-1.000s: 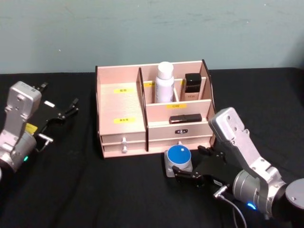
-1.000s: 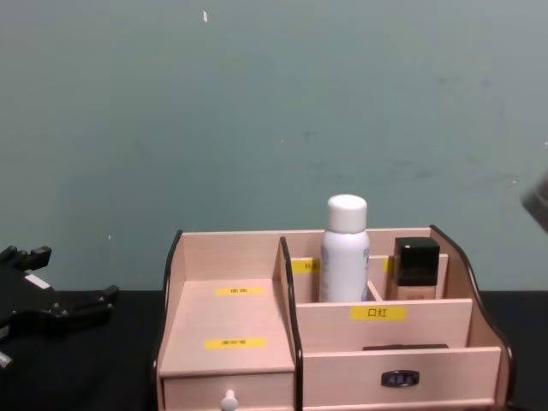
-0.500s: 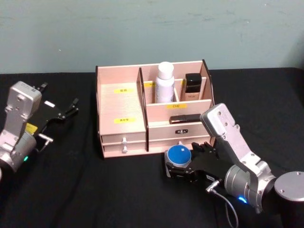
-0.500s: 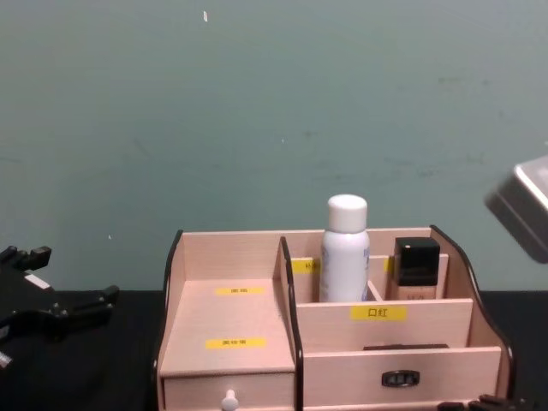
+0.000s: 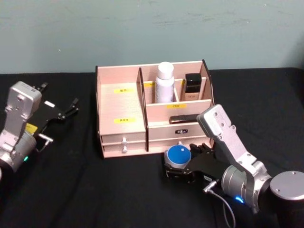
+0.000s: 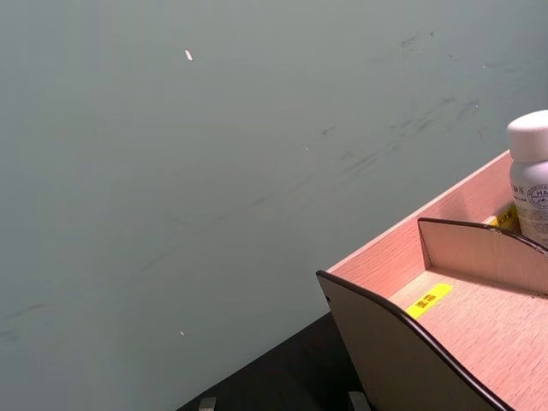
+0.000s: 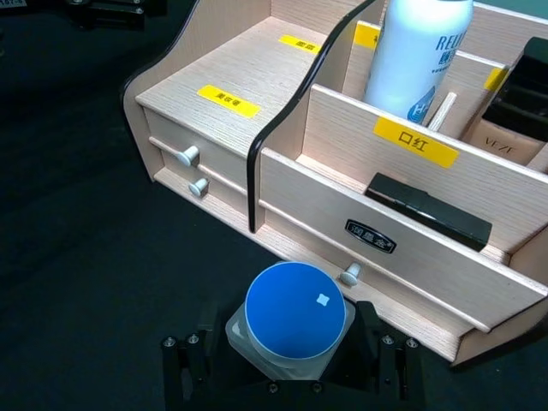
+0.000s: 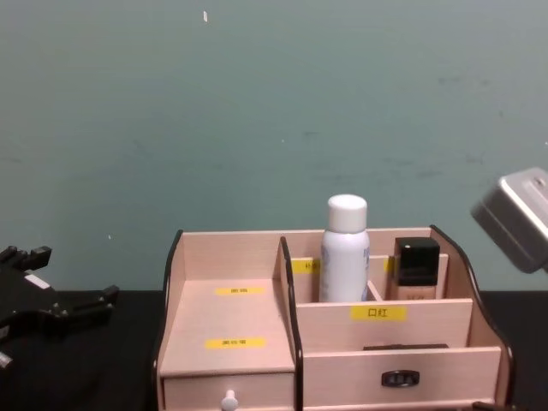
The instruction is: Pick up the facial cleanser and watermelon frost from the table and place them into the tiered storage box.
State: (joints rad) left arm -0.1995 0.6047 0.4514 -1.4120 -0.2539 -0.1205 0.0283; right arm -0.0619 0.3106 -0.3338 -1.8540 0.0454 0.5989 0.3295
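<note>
Storage box [image 5: 121, 102] of pale wood with dark curved sides stands on the black cloth of the table [image 5: 95, 190], and everything else is placed from it.

Well to the left of the box, the left arm is bent with its grey link raised. The left gripper [image 5: 57, 105] points toward the box's left wall, its fingers spread and holding nothing.

In the box's rear row, right of the middle divider, a white bottle [image 5: 165, 83] stands upright. A beige bottle with a black cap [image 5: 192, 85] stands in the next slot to the right. A flat black case [image 5: 185, 118] lies in the lower slot in front of them.

Just in front of the box's right-hand drawer, a blue-lidded jar [image 5: 178, 155] sits on the cloth. The right arm reaches in from the box's front right, its grey link sloping up and its wrist turned down. The right gripper [image 5: 180, 161] is open around the jar.

The right wrist view shows the jar's clear squarish base with black fingers [image 7: 193, 368] at two opposite sides. The chest view shows the right arm's grey link [image 8: 514, 218] above the box's right end. The left wrist view shows the box's left corner. Behind the box rises a scuffed grey-green wall [image 5: 142, 28].
</note>
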